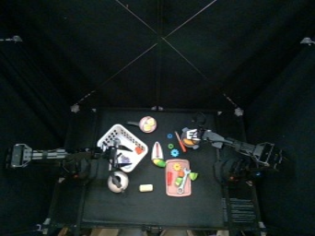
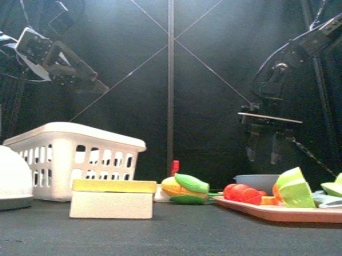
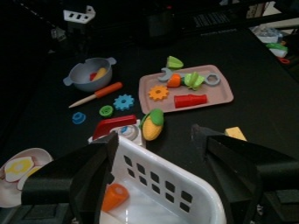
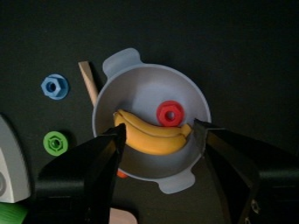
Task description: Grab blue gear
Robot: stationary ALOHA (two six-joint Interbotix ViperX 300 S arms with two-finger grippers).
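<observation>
- Off to one side of the right gripper (image 4: pixel 156 131), lying flat on the desk (image 4: pixel 233 52), is the blue gear (image 4: pixel 54 86). It sits clear of the grey bowl (image 4: pixel 126 63) that the gripper hangs above, just beside a thin wooden-looking stick (image 4: pixel 84 74).
- A green nut (image 4: pixel 55 141) lies near the blue gear on the same side, apart from it and not touching.
- The right gripper's jaws stand wide apart, straddling the bowl's width in the wrist view, and they hold nothing.
- The blue gear looks like small, hard plastic: probably very light, stiff and not fragile. It is likely smooth enough to skid on the desk if nudged.
- It lies low and flat, so the best hold is probably across its toothed rim, with the jaws coming straight down on opposite sides and closing near the desk surface.
- From here the gripper would need to shift sideways past the bowl's rim before descending.
- The left gripper (image 3: pixel 158 144) hovers over a white basket (image 3: pixel 163 179), well apart from the gear, with its jaws spread and empty.
</observation>
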